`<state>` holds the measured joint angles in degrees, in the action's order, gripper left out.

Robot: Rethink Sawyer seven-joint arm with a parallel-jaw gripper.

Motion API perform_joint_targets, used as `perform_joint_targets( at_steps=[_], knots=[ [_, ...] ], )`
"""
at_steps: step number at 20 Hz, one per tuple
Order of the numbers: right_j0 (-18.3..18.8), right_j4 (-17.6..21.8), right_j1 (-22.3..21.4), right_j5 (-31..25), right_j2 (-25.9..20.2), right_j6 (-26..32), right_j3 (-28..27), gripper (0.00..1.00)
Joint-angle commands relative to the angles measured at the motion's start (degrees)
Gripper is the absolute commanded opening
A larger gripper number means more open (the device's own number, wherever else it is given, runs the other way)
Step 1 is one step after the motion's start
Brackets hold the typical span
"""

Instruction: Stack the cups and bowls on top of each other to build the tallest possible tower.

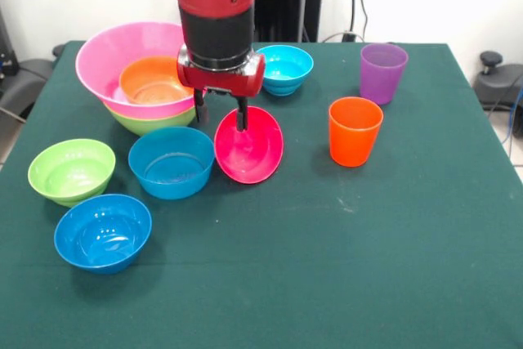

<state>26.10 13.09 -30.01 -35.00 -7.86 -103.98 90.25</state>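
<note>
Nearest the camera sits a deep blue bowl [103, 232], upright on the green table [343, 267]. Just behind it to the left is a small lime green bowl [71, 171], and to its right a teal-blue bowl [172, 162], both upright and apart from each other.

Beside the teal-blue bowl is the magenta-red bowl [249, 146] — tipped up on edge, its hollow facing the camera, its lower rim at or just above the cloth. The gripper [221, 108] is at its upper rim: one dark finger shows in front of the inner wall, the other sits to the left, close behind the rim, and the jaws are fully open.

To the right stands the orange cup [355, 131], upright, well clear of the tipped bowl.

Farther back on the left is the tower [139, 79]: a lime green base, the huge pink bowl [106, 59] in it, an orange bowl [151, 81] nested inside. The arm partly hides its right side.

Farthest back — a cyan bowl [283, 69] just right of the arm, and the purple cup [382, 72] near the table's right corner.
</note>
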Motion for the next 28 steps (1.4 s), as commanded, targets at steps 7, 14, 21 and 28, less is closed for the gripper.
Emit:
perform_joint_targets(
  at_steps=[7,14,21,28],
  knots=[
    [1.44,6.32,4.06,-1.78,-5.51,7.63,-1.94,1.00],
    [1.14,5.94,3.34,-2.52,-5.07,5.49,0.46,1.00],
    [-0.46,5.04,3.47,2.43,-4.51,-0.15,6.37,1.00],
    [-1.36,4.75,3.29,2.71,-3.86,-1.45,7.46,1.00]
  ],
)
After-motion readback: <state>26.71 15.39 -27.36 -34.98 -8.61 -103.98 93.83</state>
